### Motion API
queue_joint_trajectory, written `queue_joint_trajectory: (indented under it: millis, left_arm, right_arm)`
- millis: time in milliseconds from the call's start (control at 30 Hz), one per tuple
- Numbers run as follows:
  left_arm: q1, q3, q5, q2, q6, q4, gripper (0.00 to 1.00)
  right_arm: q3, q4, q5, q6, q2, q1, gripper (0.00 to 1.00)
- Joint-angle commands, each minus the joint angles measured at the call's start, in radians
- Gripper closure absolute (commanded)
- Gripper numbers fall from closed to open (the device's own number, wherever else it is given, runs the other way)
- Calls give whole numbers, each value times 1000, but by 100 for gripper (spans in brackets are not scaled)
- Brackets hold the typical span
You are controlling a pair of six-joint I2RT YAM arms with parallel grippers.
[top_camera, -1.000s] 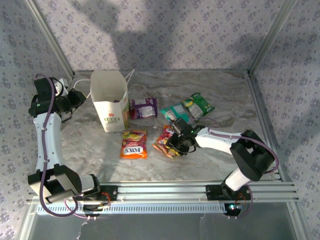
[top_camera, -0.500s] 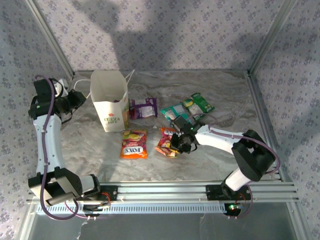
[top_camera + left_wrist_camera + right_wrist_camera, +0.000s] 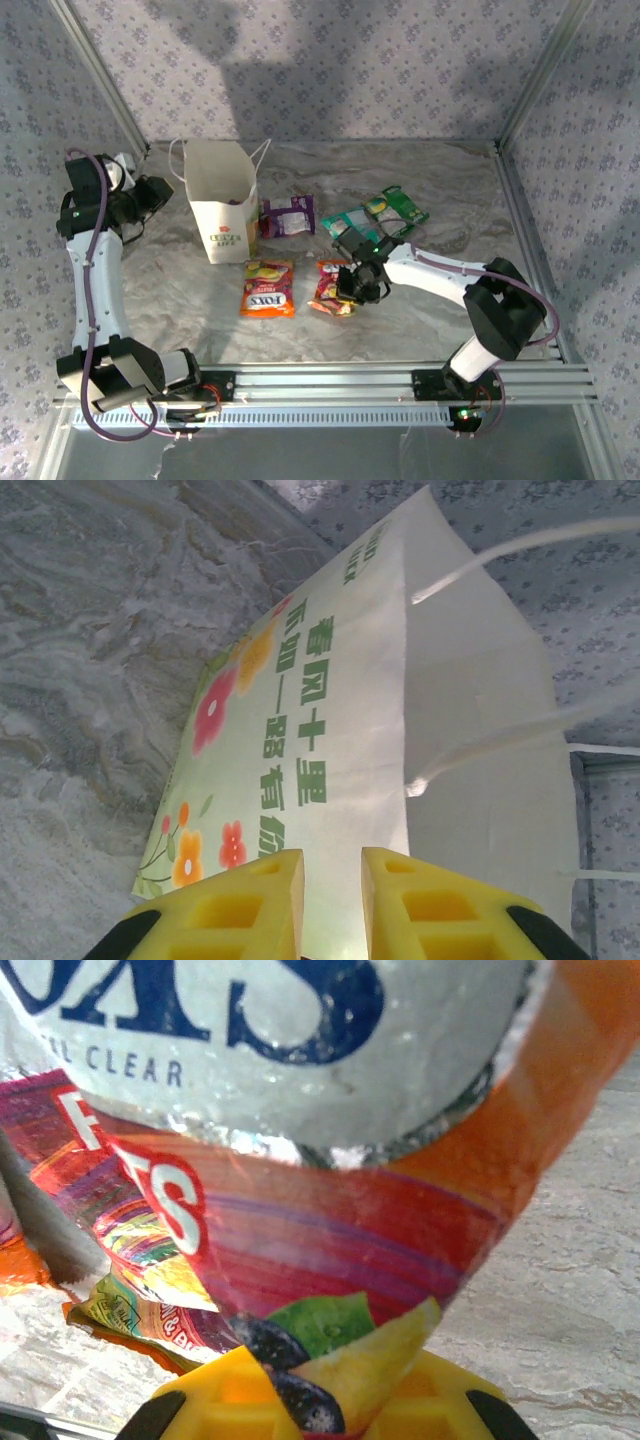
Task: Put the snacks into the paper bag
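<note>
Right of the paper bag, your right gripper just clamped a FOX'S packet; lift it next. The left gripper grips nothing.

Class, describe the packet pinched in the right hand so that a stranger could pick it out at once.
Start at the white paper bag standing at the far left. In front of it and to its right are two packets alike in colour. The orange FOX'S packet you want is the one further right, its edge pinched in the right hand; the other FOX'S packet lies flat, untouched.
</note>
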Motion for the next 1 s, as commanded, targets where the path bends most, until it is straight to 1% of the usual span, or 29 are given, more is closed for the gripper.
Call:
queue_joint_trajectory:
  millis: [0,167,267,367,500,600,733,833,933,967]
  left_arm:
    - [4,49,55,-28,12,41,71]
    - [4,85,71,-35,47,41,64]
    - [4,112,86,-20,52,88,61]
    - [4,154,109,12,56,83,60]
    - [-2,194,110,54,59,78,59]
    - [-20,217,84,80,60,70,58]
    - [-82,246,13,107,104,53,57]
    - [-116,278,-49,130,138,-11,57]
    - [-129,297,-76,154,139,-27,57]
    - [-128,301,-98,159,128,-31,59]
  right_arm:
    - [57,-50,18,-45,1,7,100]
    - [115,-79,38,-77,-14,15,100]
    - [150,-91,43,-99,-20,15,100]
    - [183,-111,50,-120,-24,14,100]
    - [248,-132,65,-136,-25,15,100]
    - [277,-144,73,-147,-25,14,100]
    - [322,-163,77,-168,-25,9,100]
    - [358,-176,81,-181,-26,6,100]
    - [391,-189,86,-195,-31,4,100]
    - [406,-195,89,-203,-31,4,100]
